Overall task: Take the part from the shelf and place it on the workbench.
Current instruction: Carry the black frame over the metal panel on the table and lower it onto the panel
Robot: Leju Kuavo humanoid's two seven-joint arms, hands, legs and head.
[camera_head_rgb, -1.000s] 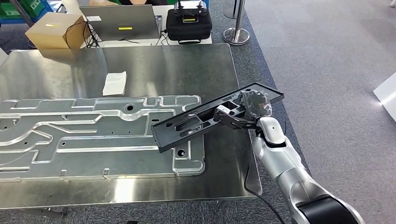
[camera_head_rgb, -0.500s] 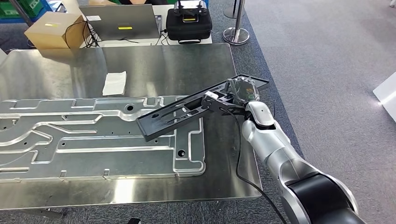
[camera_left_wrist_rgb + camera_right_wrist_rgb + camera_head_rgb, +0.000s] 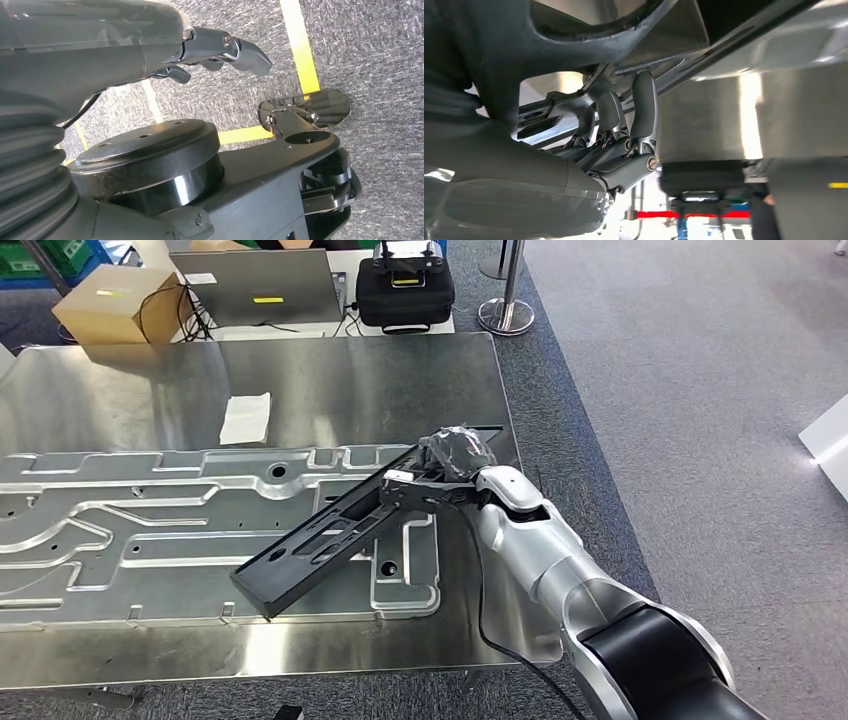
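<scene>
The part is a long black plastic frame [image 3: 330, 540] with several cut-outs. My right hand [image 3: 455, 455] grips it near its far end. The frame slants over the steel workbench [image 3: 350, 380], its near end low above the embossed metal panel [image 3: 180, 530]; whether that end touches the panel I cannot tell. In the right wrist view my right hand's fingers [image 3: 644, 107] curl up around a bar of the black frame [image 3: 589, 30], close over the metal surface. My left hand [image 3: 215, 47] hangs above the carpet, fingers loosely curled, holding nothing.
A white cloth [image 3: 246, 418] lies on the workbench behind the panel. At the back stand a cardboard box [image 3: 120, 302], a laptop [image 3: 258, 288] and a black case [image 3: 404, 290]. A stanchion base [image 3: 505, 315] stands on the grey carpet to the right.
My right arm has swung left and down over the workbench, carrying the black frame. The frame has turned and tilted, its free end now lying low over the metal panel.
</scene>
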